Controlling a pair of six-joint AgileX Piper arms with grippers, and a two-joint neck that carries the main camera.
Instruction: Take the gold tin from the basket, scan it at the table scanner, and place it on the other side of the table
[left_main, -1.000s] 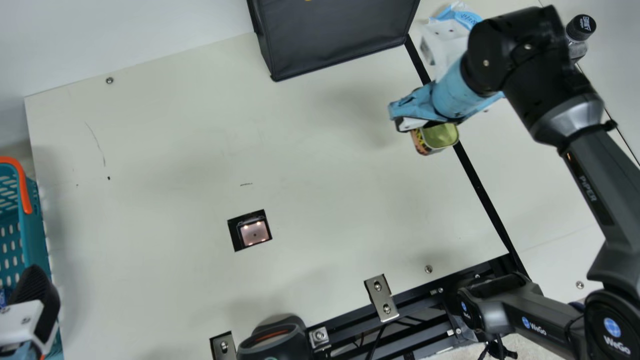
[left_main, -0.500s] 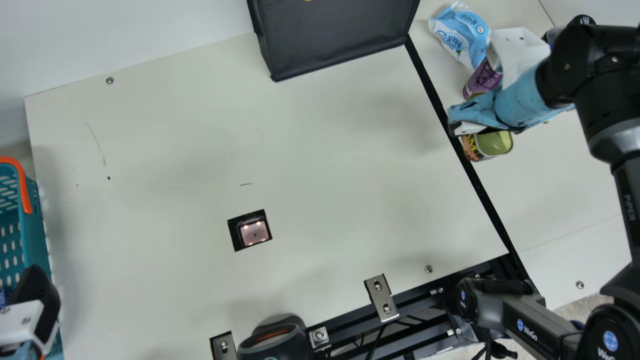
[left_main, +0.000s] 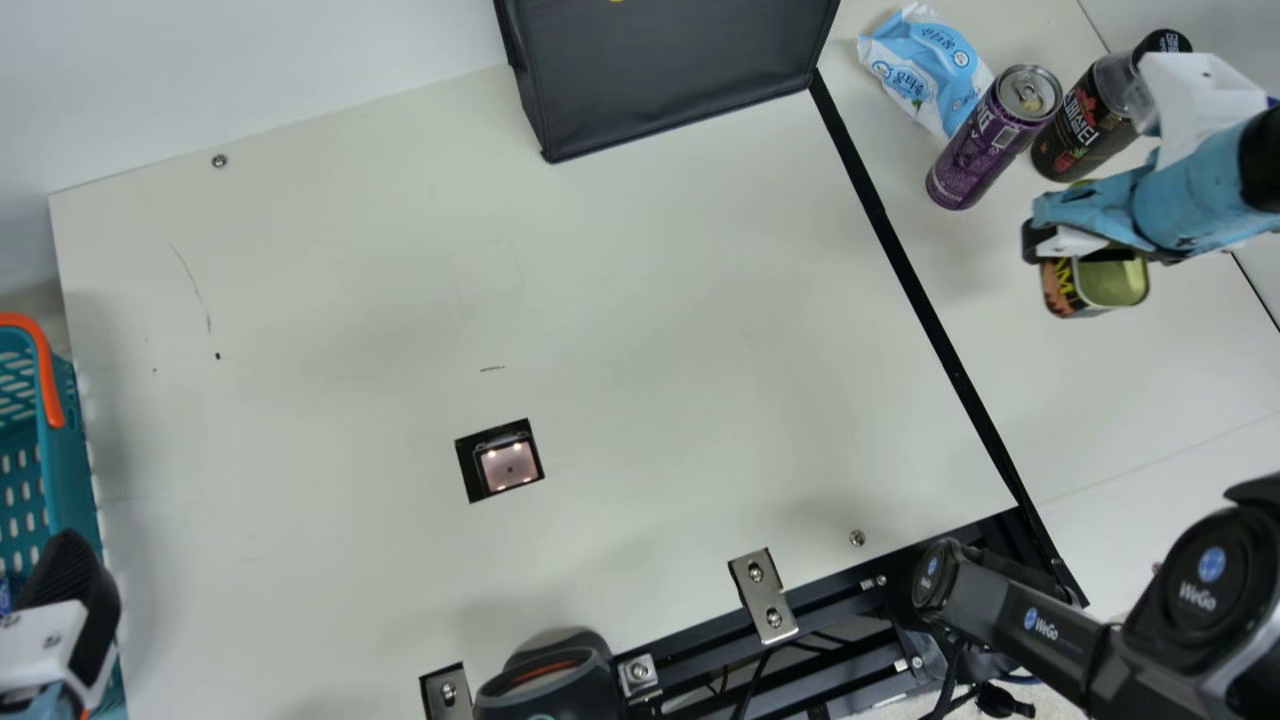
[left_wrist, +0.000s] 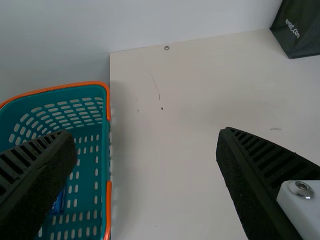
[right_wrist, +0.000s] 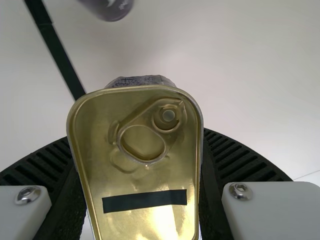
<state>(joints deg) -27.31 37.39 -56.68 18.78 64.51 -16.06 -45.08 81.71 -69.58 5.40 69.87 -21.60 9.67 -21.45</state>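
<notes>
Right end effector (left_main: 1075, 238) holds tin (left_main: 1117, 284) beyond black strip (left_main: 925, 308)

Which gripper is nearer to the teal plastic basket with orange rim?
Left. The left gripper is by the edge of the basket; the right gripper is across the table, holding the gold rectangular metal tin.

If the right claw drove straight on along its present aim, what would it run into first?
Most likely the pale tabletop, met first by the gold tin in the right claw; the purple can looks off that line. The height is hard to judge.
</notes>
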